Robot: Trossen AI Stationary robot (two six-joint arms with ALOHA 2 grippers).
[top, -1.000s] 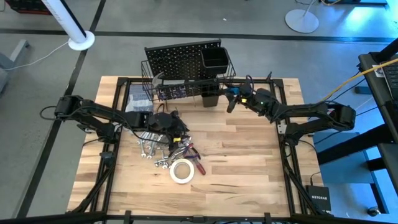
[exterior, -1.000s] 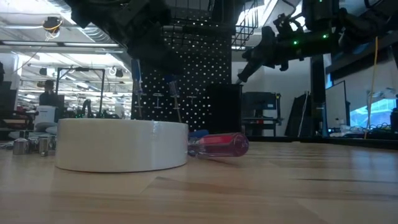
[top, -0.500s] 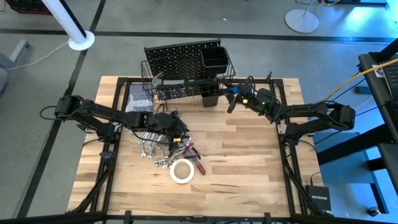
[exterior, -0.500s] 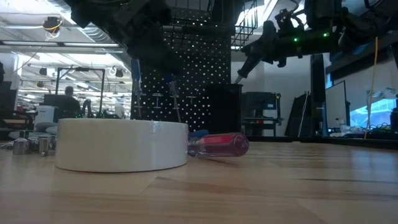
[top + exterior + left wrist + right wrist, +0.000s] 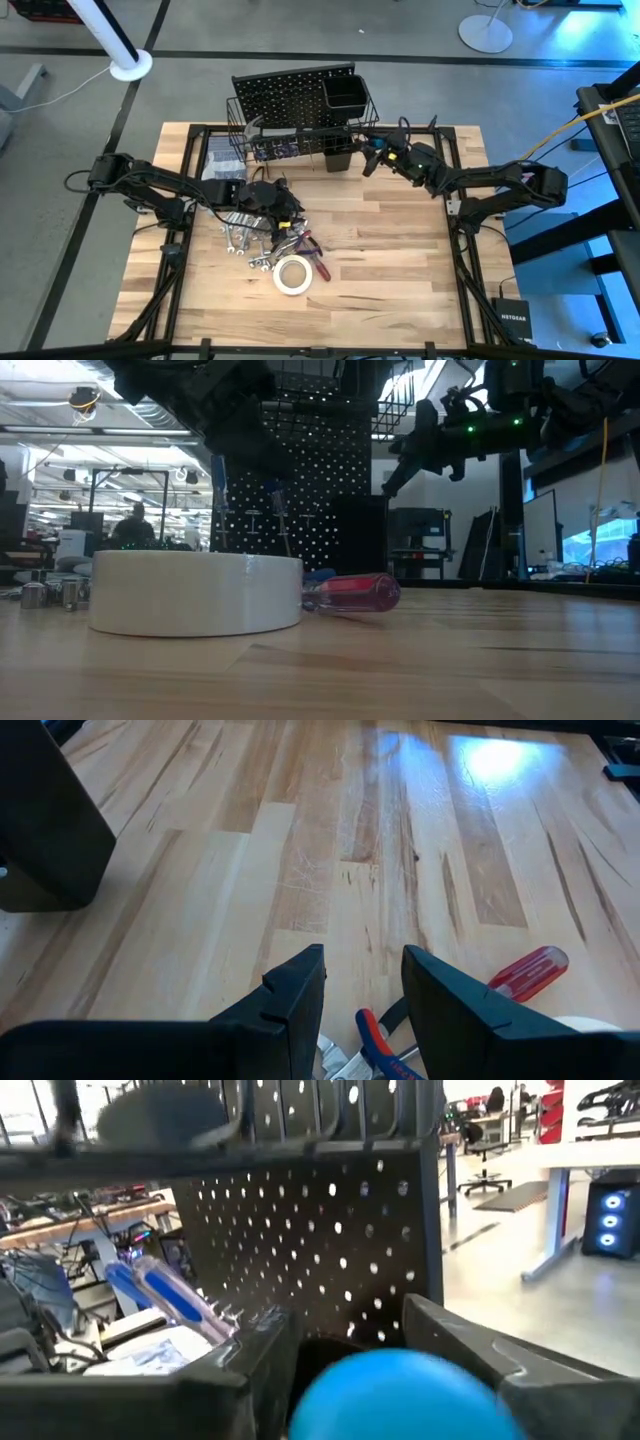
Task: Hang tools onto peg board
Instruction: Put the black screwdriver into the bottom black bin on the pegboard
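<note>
Standing upright at the far edge of the table (image 5: pixel 400 250), the peg board (image 5: pixel 285 90) faces the arms so its holes, wire basket (image 5: pixel 300 135) and black square cup (image 5: pixel 345 95) can take tools from the front. 2 blue-handled screwdrivers (image 5: pixel 165 1295) already hang at its front, handles up, long axes roughly vertical.

Just right of the peg board, the right gripper (image 5: pixel 372 157) is raised off the table with a blue-handled tool (image 5: pixel 395 1395) between its fingers, probably a screwdriver carried in for hanging. Only the rounded handle end shows, so its long axis seems to run along the gripper toward the board. Whether the fingers clamp it or have loosened I cannot tell.

Well in front of the peg board, the left gripper (image 5: pixel 362 995) hovers low over the heap of wrenches (image 5: pixel 245 235) and pliers (image 5: pixel 380 1040), jaws spread and empty, likely lining up the next pick. Beside that heap lie the white tape roll (image 5: pixel 292 275), flat on its side, and a red-handled screwdriver (image 5: pixel 350 592) lying flat, handle pointing away from the roll.
</note>
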